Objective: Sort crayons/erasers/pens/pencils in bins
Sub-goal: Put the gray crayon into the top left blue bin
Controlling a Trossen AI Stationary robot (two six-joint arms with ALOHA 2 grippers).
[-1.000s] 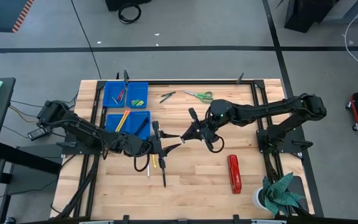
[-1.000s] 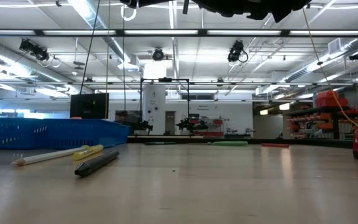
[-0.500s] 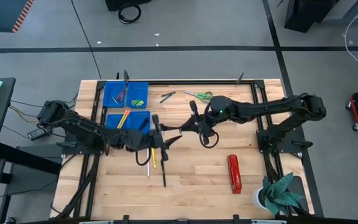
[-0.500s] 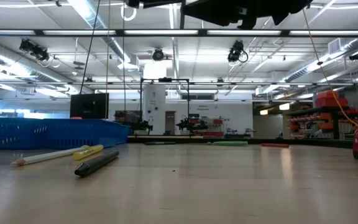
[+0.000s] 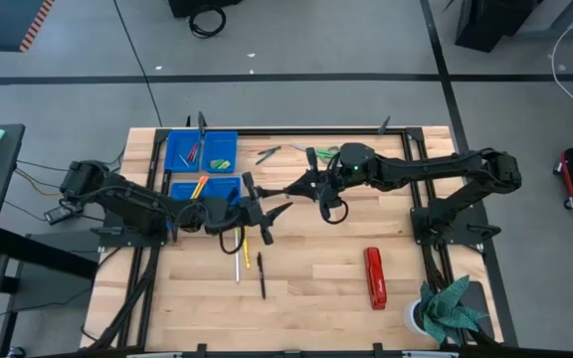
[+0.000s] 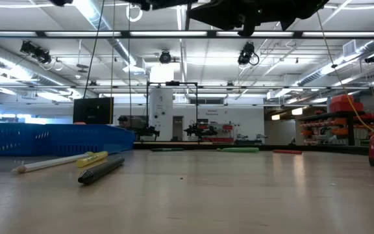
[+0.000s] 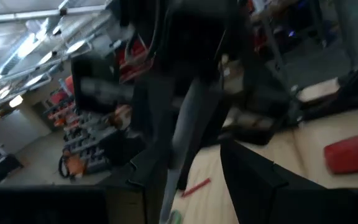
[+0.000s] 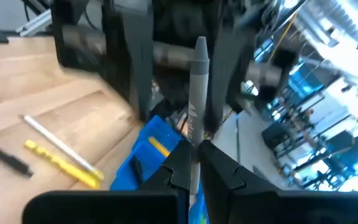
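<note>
Pen pinched upright between right jaws, tip nearing left jaws, spread; bins beyond, above desk.

Pale wood tabletop, laid in planks, smooth with a faint satin sheen. Bright-blue plastic bins, side walls ribbed like a grid in the low view. Matt grey pen pinched in the right end effector, smooth barrel, dark matt plastic fingers. Left end effector likewise dark and matt. Glossy red stapler. White pencil and yellow pencil, smooth painted finish; black pen dull, slightly sheened. Dark metal frame along the tabletop edge. Grey floor, smooth.
</note>
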